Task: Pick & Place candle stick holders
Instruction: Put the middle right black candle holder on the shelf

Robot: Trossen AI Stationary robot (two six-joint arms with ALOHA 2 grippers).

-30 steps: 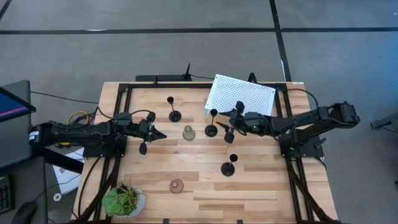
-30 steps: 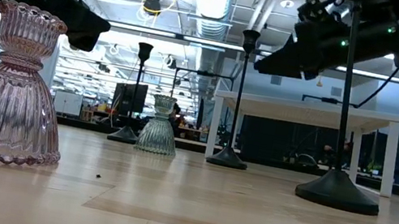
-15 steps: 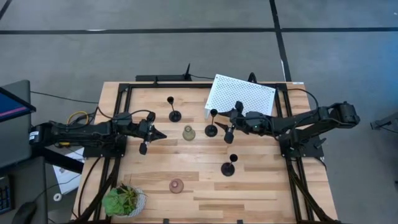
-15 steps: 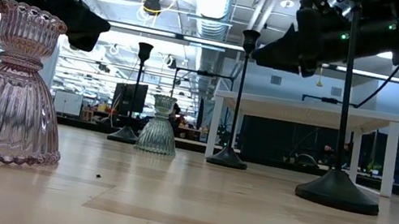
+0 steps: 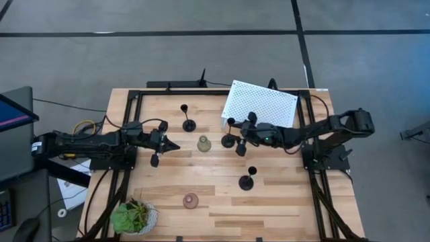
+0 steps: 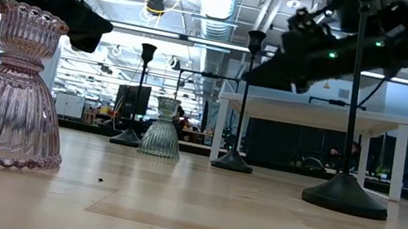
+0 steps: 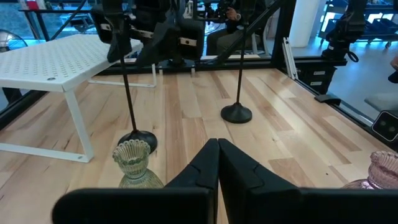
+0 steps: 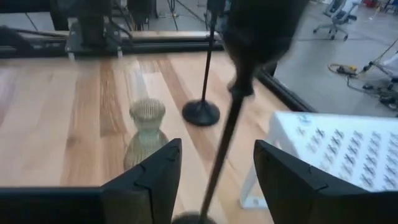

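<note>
High view: the right claw (image 5: pixel 238 139) hangs spread open at a tall black holder (image 5: pixel 229 133), which stands upright just beside the white stand (image 5: pixel 261 103) — its stem sits between the fingers (image 8: pixel 144 180), untouched. Left of that holder stand the green holder (image 5: pixel 203 143) and the left claw (image 5: pixel 173 145), clenched empty. Two more black holders (image 5: pixel 187 119) (image 5: pixel 248 178) and a pink one (image 5: pixel 191 199) stand farther off on the bench (image 5: pixel 282 202).

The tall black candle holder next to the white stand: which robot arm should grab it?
Probably the right. Its gripper has open jaws either side of that tall holder, while the left gripper is shut, farther off.
</note>
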